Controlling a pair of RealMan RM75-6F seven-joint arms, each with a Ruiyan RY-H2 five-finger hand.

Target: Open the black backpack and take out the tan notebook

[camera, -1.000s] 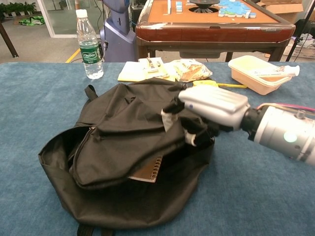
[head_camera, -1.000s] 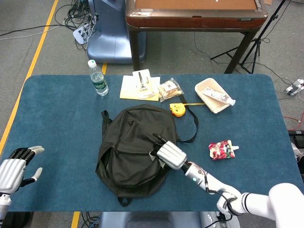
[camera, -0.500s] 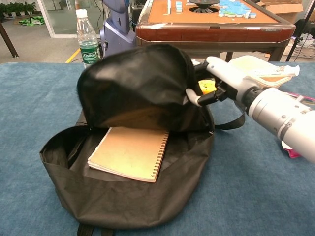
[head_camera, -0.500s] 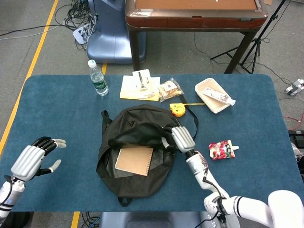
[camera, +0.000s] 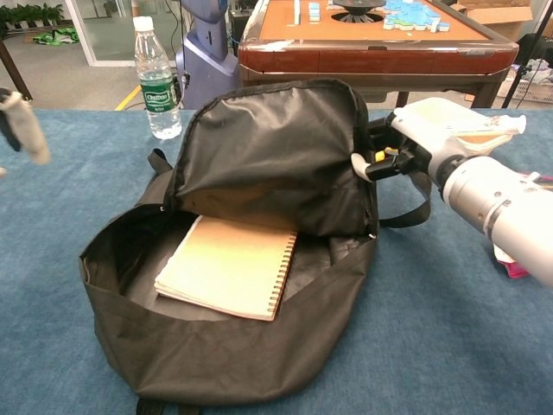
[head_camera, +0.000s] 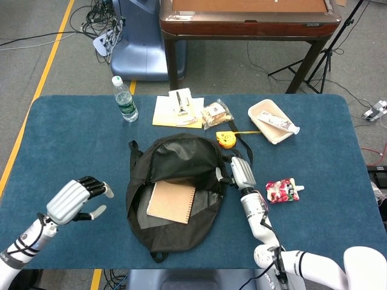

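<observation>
Now that the right hand [camera: 406,143], fingers gripping the flap, has lifted the black backpack [head_camera: 175,199] open at mid-surface, the tan notebook [camera: 229,268] lies exposed inside, and the left hand [head_camera: 75,199], fingers apart and empty, has moved in toward it.

Black backpack [camera: 259,173] lies open on the blue table [camera: 449,346], front flap lifted upright. Right hand [camera: 415,138] grips the flap's right edge. Tan notebook [camera: 229,266] lies flat inside, spiral binding on its right side. Left hand [camera: 22,121] shows blurred at the left frame edge, grip unclear. Water bottle [camera: 155,78] stands behind the bag.
</observation>
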